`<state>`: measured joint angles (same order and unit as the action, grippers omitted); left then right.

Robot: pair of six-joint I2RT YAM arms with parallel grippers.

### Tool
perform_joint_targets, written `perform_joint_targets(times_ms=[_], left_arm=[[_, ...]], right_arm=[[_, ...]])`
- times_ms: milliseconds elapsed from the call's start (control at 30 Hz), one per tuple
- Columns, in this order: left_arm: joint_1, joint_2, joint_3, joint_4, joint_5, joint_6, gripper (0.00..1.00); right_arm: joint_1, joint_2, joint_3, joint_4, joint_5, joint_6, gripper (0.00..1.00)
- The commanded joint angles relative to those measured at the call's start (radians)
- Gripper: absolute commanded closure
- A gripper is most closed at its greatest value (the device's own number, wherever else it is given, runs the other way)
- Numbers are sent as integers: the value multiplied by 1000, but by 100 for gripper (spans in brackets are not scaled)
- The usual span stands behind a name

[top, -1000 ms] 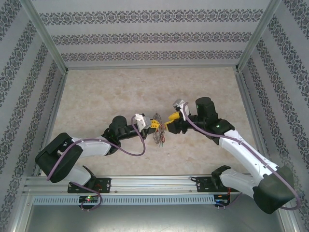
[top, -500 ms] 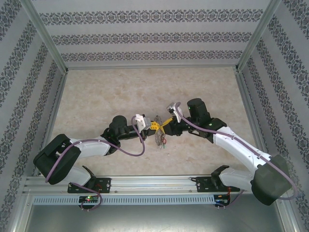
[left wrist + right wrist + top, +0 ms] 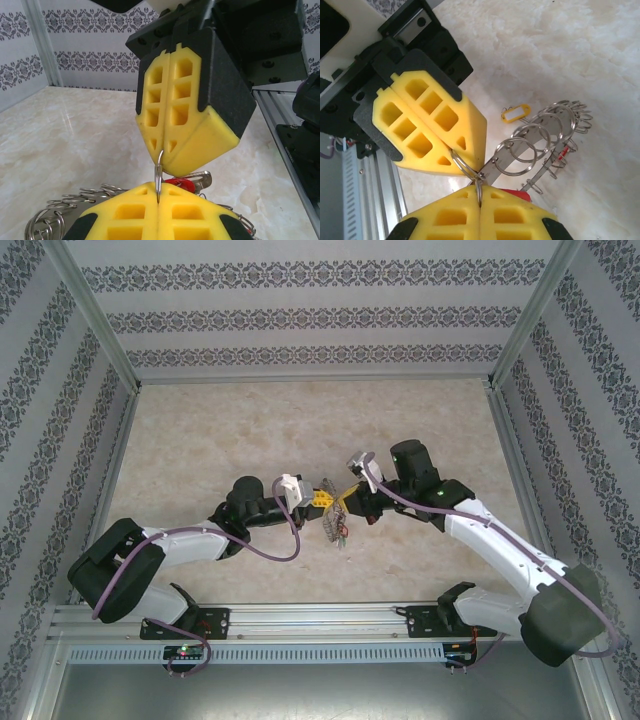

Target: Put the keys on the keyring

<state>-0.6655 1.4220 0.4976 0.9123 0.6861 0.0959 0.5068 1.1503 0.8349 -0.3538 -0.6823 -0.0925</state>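
Looks like the threading step: keyring [image 3: 540,135] held by a thin wire loop near the middle of the worktop [image 3: 250,430], toward the near edge. Left gripper [image 3: 158,199] and right gripper [image 3: 479,195] both pressed shut on that loop, tip to tip. Next probably calls for prying the loop open without slipping. Counted: one keyring, one loose yellow tag [image 3: 516,113] just beside it, one red tag [image 3: 178,183]. Small rings too crowded to count.

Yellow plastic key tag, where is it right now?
In the right wrist view, the yellow plastic key tag seems to lie on the pale marble tabletop, just left of the wire loops fringing the large silver keyring.
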Motion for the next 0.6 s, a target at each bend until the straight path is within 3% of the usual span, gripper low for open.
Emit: perform_joint_targets(times_ms=[0, 233, 567], left_arm=[[13, -27, 38, 15, 65, -13, 100], [14, -19, 48, 22, 65, -19, 100], [14, -19, 48, 7, 34, -19, 100]], right_arm=[[15, 11, 21, -82, 133, -116, 81], [-44, 37, 39, -67, 254, -13, 71], [-25, -185, -108, 185, 158, 6, 56]])
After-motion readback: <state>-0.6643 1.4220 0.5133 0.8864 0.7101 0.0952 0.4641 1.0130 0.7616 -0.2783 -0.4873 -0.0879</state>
